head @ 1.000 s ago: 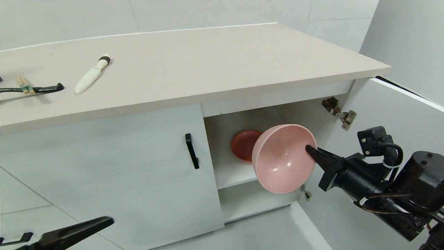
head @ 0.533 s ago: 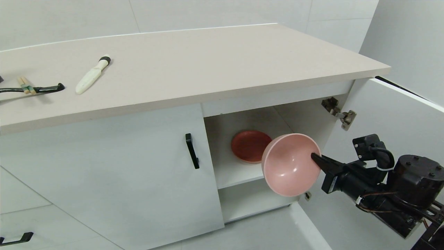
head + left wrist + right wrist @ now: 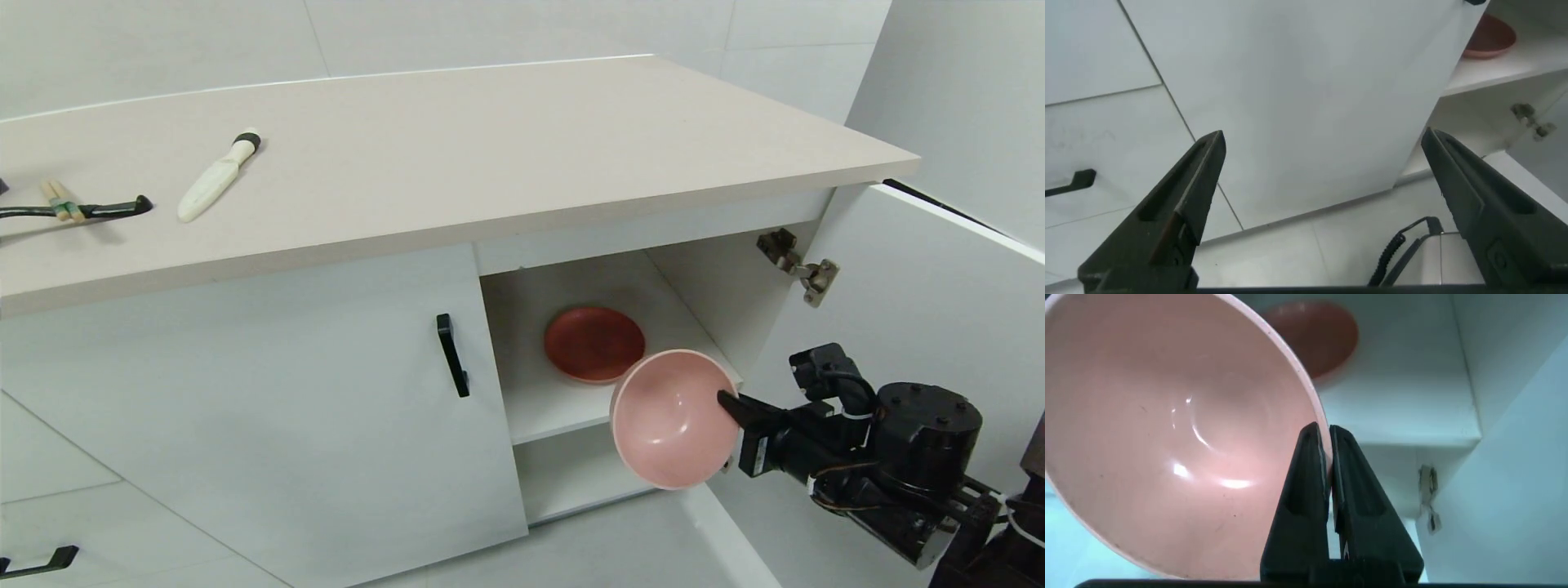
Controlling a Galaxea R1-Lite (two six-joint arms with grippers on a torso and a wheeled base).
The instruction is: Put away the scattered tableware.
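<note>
Right gripper (image 3: 723, 399) pinched tight on pink bowl (image 3: 665, 420) rim; bowl hung tilted before shelf (image 3: 547, 412), near red plate (image 3: 594, 343). Left gripper (image 3: 1323, 159) gaped wide, empty. Wanted: level bowl, clear shelf lip, land beside plate.

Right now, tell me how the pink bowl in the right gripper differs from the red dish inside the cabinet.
Colour: the pink bowl is pale pink; the red dish is darker brick red. Depth: the pink bowl is deep, the red dish shallow. Pose: the pink bowl hangs tipped on its side, rim pinched by the right gripper; the red dish lies flat on the shelf. Both are round and plain.
</note>
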